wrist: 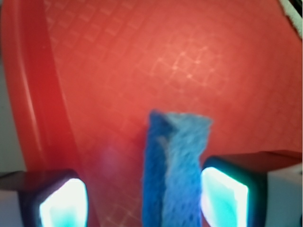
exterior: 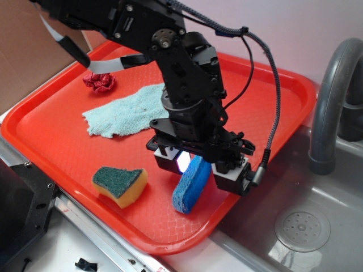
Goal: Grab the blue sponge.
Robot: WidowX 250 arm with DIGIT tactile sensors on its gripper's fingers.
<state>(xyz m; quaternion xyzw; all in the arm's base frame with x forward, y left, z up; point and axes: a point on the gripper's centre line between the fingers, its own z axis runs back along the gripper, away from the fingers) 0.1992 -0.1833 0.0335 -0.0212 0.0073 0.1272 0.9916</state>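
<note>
The blue sponge (exterior: 189,188) stands on its long edge on the red tray (exterior: 51,141), near the tray's front right rim. My gripper (exterior: 199,169) is lowered over the sponge's upper end, with one finger on each side of it. In the wrist view the blue sponge (wrist: 176,161) rises between the glowing pads (wrist: 64,205). It lies against the right-hand pad, and a wide strip of the tray (wrist: 118,71) shows between it and the left-hand pad. The gripper (wrist: 144,201) is open.
A yellow sponge with a dark green top (exterior: 120,184) lies left of the blue one. A pale teal cloth (exterior: 127,113) and a crumpled red thing (exterior: 100,82) lie farther back on the tray. A steel sink with a drain (exterior: 302,226) and a grey faucet (exterior: 332,102) are at the right.
</note>
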